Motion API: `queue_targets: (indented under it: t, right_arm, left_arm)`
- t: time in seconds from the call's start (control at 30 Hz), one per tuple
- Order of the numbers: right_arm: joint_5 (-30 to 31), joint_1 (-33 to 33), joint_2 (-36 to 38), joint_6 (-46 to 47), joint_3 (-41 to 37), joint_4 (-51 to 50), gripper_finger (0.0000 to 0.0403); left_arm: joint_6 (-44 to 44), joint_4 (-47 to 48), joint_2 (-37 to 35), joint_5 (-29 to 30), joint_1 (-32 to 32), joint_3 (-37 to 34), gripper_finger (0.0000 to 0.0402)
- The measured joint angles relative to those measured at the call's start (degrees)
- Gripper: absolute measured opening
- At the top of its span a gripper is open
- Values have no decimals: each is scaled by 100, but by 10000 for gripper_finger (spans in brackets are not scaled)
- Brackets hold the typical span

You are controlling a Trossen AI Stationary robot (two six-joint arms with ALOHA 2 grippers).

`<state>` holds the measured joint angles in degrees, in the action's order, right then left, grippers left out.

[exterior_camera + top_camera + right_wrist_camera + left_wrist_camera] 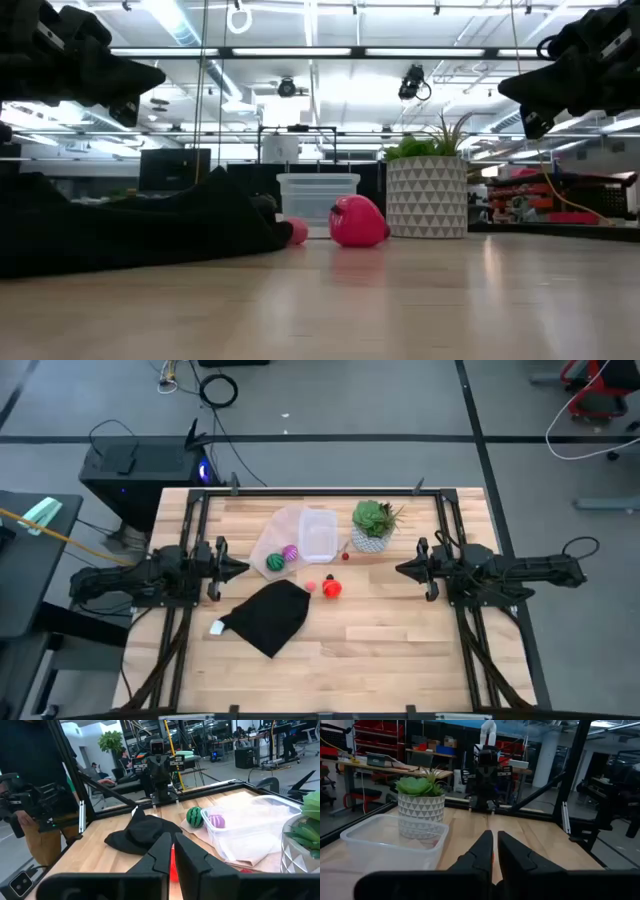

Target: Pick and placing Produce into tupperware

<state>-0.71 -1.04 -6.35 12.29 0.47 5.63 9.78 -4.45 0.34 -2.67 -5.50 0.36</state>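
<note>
Table (400, 650), pale wood, carries everything in its far-middle part, between the two arms. Black cloth (268, 615) lies crumpled near the left arm. Pale translucent sheet (277, 532) is spread flat, with the clear tupperware (317, 537) resting partly on it, upright and open-topped, looks empty, so ready to take pieces. Succulent in a white patterned pot (373, 528) stands just beside the tub, not part of the task.

Produce is scattered outside the tub: green striped ball (274, 561) and magenta-purple piece (290, 553) touching each other on the sheet just beside the tub; red-orange piece (332, 588) on bare wood nearer the front, small pink bit (310, 586) just beside it; tiny red bit (345, 556) near the pot. Nothing placed yet, judging by this layout.

Left pincer (235, 568) hovers above the table at its left side, arm stretched level, pointing inward; fingers nearly closed, thin gap, holding nothing. Right pincer (404, 568) mirrors it from the right, raised, level, fingers nearly together, empty too. Both look parked.
</note>
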Motion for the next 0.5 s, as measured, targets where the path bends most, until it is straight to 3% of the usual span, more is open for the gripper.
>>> queue_targets:
  t: [0.5]
  right_arm:
    - [2,0,0,-2,0,0,29]
  left_arm:
    - [2,-2,0,0,-1,1,30]
